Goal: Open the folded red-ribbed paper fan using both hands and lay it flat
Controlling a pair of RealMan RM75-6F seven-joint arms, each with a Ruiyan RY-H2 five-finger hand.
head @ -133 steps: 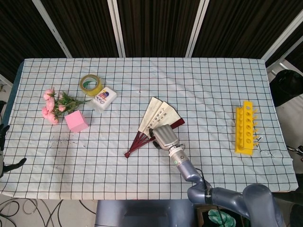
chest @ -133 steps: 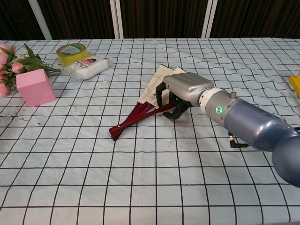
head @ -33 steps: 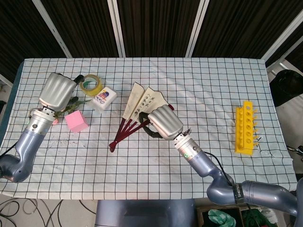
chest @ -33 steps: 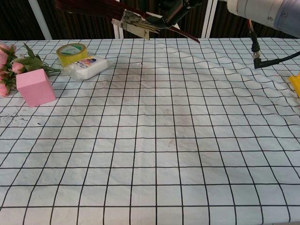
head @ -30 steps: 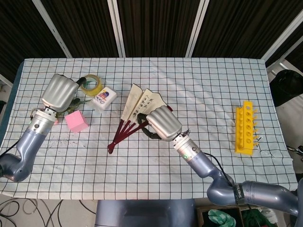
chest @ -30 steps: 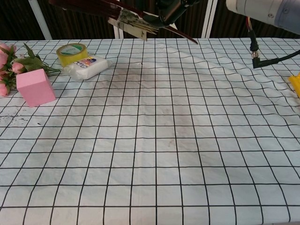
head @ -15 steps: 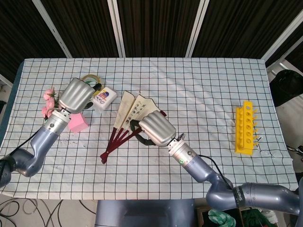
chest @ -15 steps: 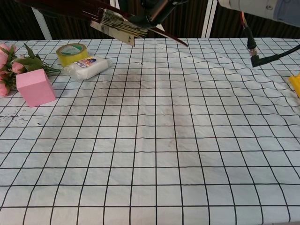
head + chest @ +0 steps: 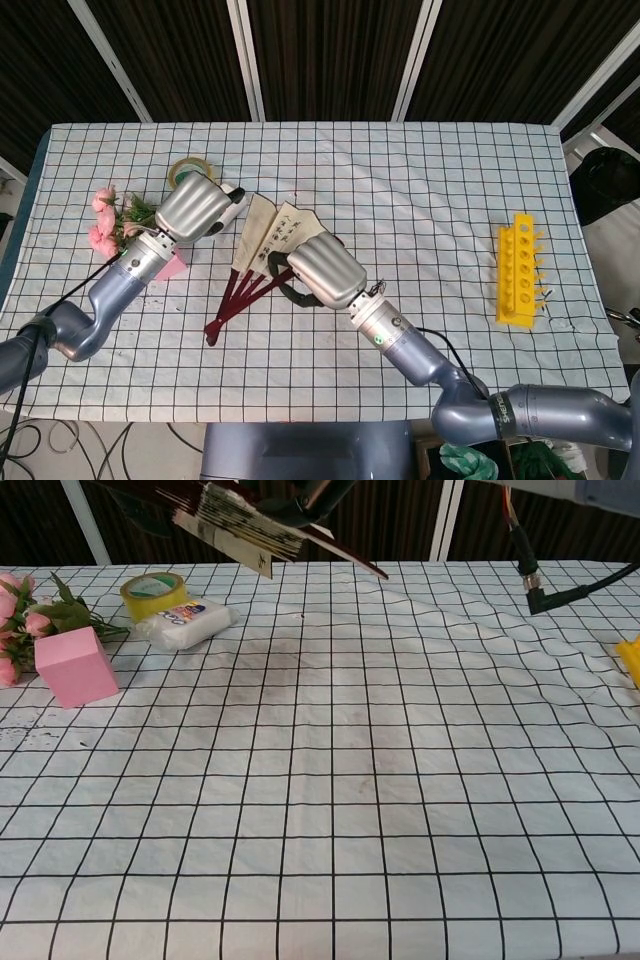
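The paper fan [image 9: 262, 240] is partly spread, cream leaf up and right, red ribs [image 9: 232, 300] running down to the pivot. It is lifted off the checked cloth; the chest view shows it edge-on at the top, fan [image 9: 240, 525]. My right hand [image 9: 322, 270] grips the ribs at the fan's right side, palm down; only its dark fingers [image 9: 300, 502] show in the chest view. My left hand [image 9: 195, 210] hovers just left of the leaf, fingertips close to its left edge and holding nothing. Whether they touch the paper is hidden.
A yellow tape roll [image 9: 152, 590] and a white packet [image 9: 185, 620] lie at the back left, next to a pink cube [image 9: 75, 665] and pink flowers [image 9: 105, 225]. A yellow rack [image 9: 518, 270] stands far right. A black cable plug [image 9: 532, 602] hangs over the cloth's wrinkled right part.
The right hand has carried the raised fan further left. The left hand swung right, from the table's left edge to the fan's left edge.
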